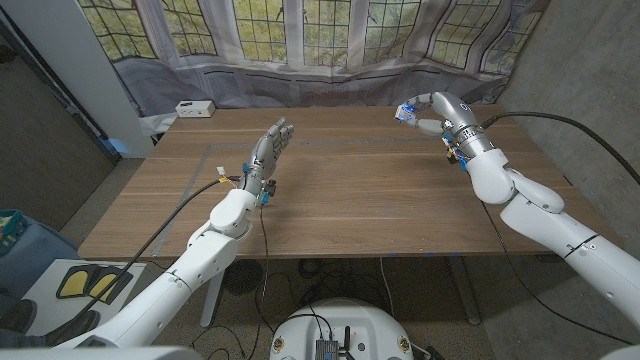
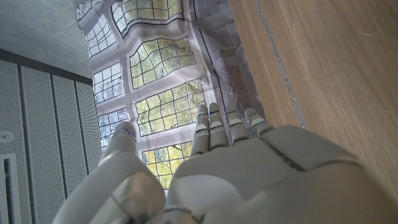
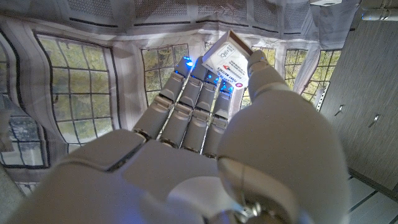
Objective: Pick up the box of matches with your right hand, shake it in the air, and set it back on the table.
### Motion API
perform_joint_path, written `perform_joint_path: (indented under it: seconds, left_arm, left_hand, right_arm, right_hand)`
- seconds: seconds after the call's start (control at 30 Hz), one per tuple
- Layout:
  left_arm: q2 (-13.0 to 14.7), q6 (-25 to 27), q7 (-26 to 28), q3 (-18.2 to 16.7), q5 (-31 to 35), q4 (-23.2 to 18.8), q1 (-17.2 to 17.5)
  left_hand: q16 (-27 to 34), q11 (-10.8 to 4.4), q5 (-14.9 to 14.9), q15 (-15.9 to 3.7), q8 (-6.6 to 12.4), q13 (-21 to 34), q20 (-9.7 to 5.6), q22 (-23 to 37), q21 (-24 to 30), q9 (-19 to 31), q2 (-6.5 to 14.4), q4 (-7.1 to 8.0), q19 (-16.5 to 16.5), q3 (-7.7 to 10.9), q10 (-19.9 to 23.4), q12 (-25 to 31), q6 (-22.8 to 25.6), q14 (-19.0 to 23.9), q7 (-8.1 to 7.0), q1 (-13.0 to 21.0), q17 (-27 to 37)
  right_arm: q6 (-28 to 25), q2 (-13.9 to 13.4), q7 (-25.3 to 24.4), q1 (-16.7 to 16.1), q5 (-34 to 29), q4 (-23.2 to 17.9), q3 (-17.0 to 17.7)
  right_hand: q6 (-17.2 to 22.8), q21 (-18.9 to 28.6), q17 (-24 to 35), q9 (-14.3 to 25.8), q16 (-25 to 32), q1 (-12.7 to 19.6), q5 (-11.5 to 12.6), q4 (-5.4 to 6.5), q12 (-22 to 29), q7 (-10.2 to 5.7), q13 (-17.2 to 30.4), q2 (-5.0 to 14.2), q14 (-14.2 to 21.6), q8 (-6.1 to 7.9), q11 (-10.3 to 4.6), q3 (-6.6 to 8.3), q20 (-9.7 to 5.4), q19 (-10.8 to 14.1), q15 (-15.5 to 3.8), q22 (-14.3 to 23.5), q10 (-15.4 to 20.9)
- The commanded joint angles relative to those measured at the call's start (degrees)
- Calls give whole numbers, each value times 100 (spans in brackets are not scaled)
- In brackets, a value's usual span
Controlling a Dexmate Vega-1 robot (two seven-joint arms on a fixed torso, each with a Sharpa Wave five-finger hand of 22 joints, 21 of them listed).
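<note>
Matchbox sits in the right hand, raised over the table's far edge toward the far right corner, clear of the wooden table. In the right wrist view the small white box, with red and blue print on its face, is pinched between the thumb on one side and the fingertips on the other; the fingers lie close together, side by side, and clamp the box at a tilt against the window backdrop. The right arm comes up from the table's right edge.

The left hand stands above the left half of the table, about midway between the near and far edges, fingers straight and pointing toward the far edge. In the left wrist view its fingers lie side by side with the thumb held apart, and it grips nothing.

A small white device lies on the far left corner of the table. A printed window backdrop hangs behind the far edge.
</note>
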Motion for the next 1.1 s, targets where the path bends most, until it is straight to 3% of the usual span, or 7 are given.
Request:
perform_joint_path:
  seconds: [0.03, 0.33, 1.1]
  left_arm:
    - [19, -29, -21, -38, -44, 18, 24]
    - [18, -71, -29, -66, -70, 50, 39]
    - [-17, -105, -11, -70, -70, 106, 36]
  left_hand:
    - [0, -17, -3, 16, -4, 20, 36, 30, -19, 27, 51, -5, -8, 56, -4, -9, 37, 28, -19, 37, 34]
    - [1, -29, -4, 8, -2, 20, 40, 30, -20, 27, 51, -4, -13, 56, 4, -5, 43, 31, -21, 36, 34]
    - [0, -34, -3, 15, -3, 20, 48, 30, -19, 27, 53, -5, -16, 59, 5, -5, 42, 27, -23, 37, 34]
  right_arm:
    - [-447, -166, 360, 481, -408, 100, -531]
    - [-794, -208, 972, 844, -356, 219, -830]
    - [-1187, -110, 1351, 1452, -407, 915, -1420]
  right_hand:
    - [152, -34, 14, 22, -2, 504, 43, 28, -34, -172, 25, 545, -18, 37, -33, -14, 26, -25, -278, 21, -25]
    - [142, -39, 20, 22, -19, 507, 44, 27, -44, -173, 25, 551, -47, 28, -30, -17, 21, -36, -282, 21, -46]
    - [87, -53, 45, 23, -58, 496, 45, 38, -68, -181, 35, 569, -119, -7, -62, -35, 26, -73, -255, 21, -109]
